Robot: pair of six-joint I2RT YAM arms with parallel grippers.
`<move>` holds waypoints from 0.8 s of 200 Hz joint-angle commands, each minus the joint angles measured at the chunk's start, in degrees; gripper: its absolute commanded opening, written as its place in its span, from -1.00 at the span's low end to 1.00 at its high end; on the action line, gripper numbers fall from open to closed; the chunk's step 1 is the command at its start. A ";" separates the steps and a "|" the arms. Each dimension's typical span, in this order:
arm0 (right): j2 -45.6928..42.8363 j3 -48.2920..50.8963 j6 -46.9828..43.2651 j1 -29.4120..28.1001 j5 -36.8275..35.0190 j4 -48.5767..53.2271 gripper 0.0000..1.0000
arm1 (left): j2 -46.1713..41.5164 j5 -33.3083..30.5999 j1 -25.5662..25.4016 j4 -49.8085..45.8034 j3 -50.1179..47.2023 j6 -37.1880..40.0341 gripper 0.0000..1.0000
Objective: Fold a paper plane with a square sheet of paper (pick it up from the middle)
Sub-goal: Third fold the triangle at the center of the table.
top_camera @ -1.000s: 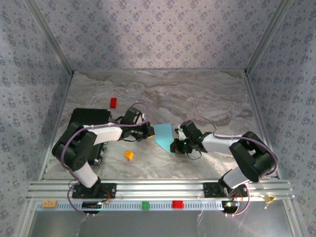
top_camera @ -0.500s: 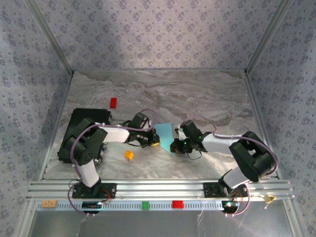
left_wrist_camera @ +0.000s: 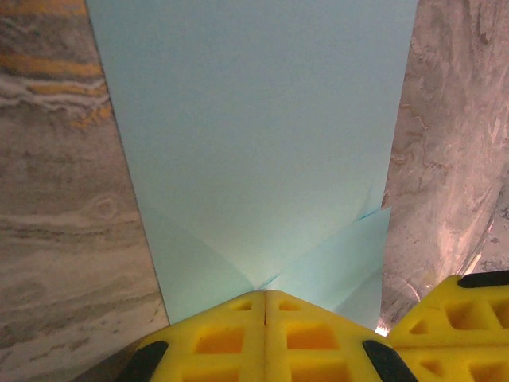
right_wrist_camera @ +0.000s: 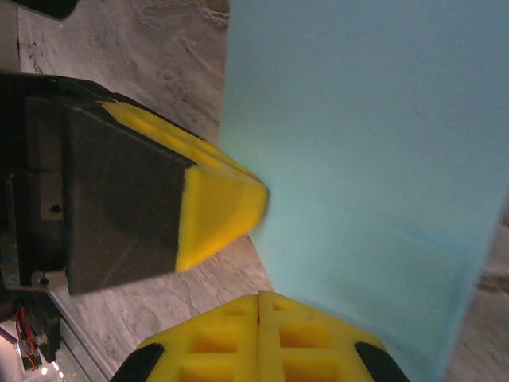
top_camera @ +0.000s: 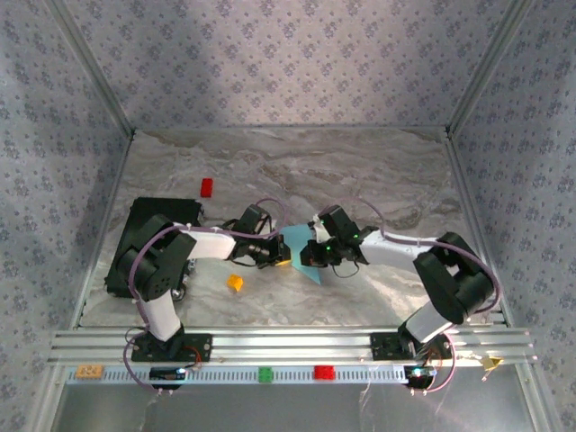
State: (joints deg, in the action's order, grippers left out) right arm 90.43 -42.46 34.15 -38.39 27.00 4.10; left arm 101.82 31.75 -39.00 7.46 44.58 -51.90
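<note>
The square sheet of paper [top_camera: 300, 239] lies on the marble table as a creased light-blue shape whose point faces the near edge. In the left wrist view its two folded flaps [left_wrist_camera: 334, 263] meet just ahead of my left gripper [left_wrist_camera: 265, 293]. That gripper is shut, its tip resting at the paper's left edge [top_camera: 283, 259]. My right gripper [top_camera: 311, 254] is also shut and sits low over the paper's right part. In the right wrist view its tip [right_wrist_camera: 261, 296] is at the paper [right_wrist_camera: 374, 159], with the left gripper's yellow tip [right_wrist_camera: 227, 199] close by.
A black slab [top_camera: 148, 236] lies at the left under the left arm. A red block [top_camera: 206, 186] sits behind it and an orange block [top_camera: 235, 282] in front of the left gripper. Green [top_camera: 265, 374] and red [top_camera: 324, 372] blocks rest on the near rail.
The left arm swung in and brought its gripper down to the paper's left edge. The right gripper then slid left over the paper, closer to the left one.
</note>
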 commanded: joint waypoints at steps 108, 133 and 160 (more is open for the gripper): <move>0.08 6.55 -0.82 -1.51 -1.01 3.36 -0.98 | 3.01 -0.98 0.94 -2.63 1.30 1.23 -1.00; -3.23 9.32 -0.54 -0.37 -0.05 3.28 -0.97 | 3.06 -0.83 1.02 -2.81 1.31 1.34 -1.00; -6.81 9.63 -0.68 0.29 1.04 3.47 -0.95 | 2.86 -0.81 1.03 -2.73 1.08 1.29 -1.00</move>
State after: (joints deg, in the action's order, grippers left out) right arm 86.43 -33.67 33.43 -38.65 27.11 3.55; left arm 102.94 33.23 -38.57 7.46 45.50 -51.86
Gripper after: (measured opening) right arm 0.052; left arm 0.044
